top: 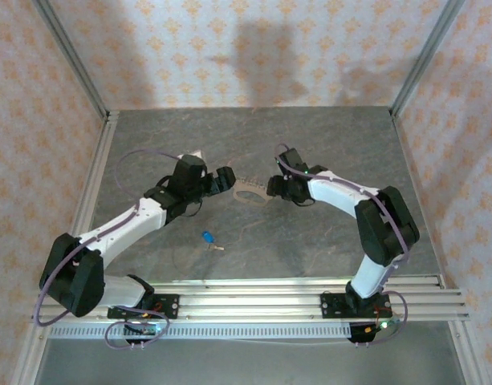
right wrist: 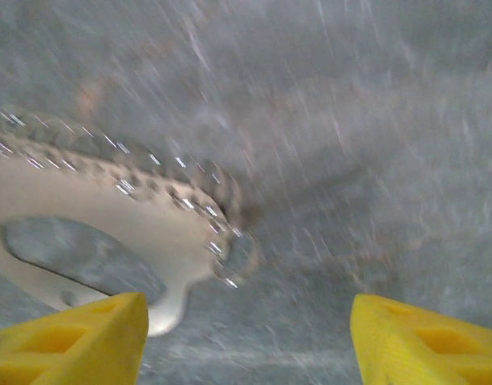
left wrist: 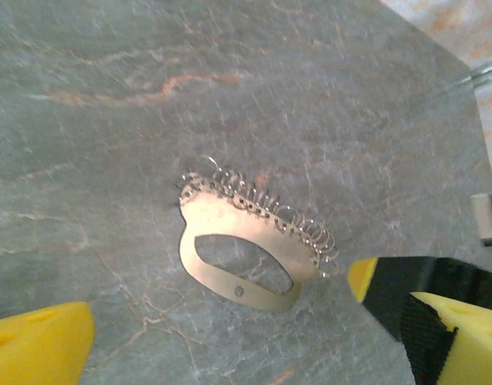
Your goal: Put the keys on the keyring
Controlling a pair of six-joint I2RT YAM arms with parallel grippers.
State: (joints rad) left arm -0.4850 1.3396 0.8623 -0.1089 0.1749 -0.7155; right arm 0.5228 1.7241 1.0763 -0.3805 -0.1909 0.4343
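The keyring (top: 250, 193) is seen lying flat on the tabletop (top: 310, 249), between the left end effector (top: 227, 179) and the right end effector (top: 274, 189). Both are spread wide, with nothing gripped. The blue key (top: 207, 237) is found nearer the arm bases, apart from the keyring.

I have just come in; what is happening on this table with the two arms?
Two robot arms are gathered around a pale, flat metal oval keyring edged with small wire rings, which lies on the grey stone-patterned table. The left pincer and the right pincer sit on either side of it, both open, neither gripping it. The small blue-headed key that should go on it lies apart, nearer the arm bases, untouched.
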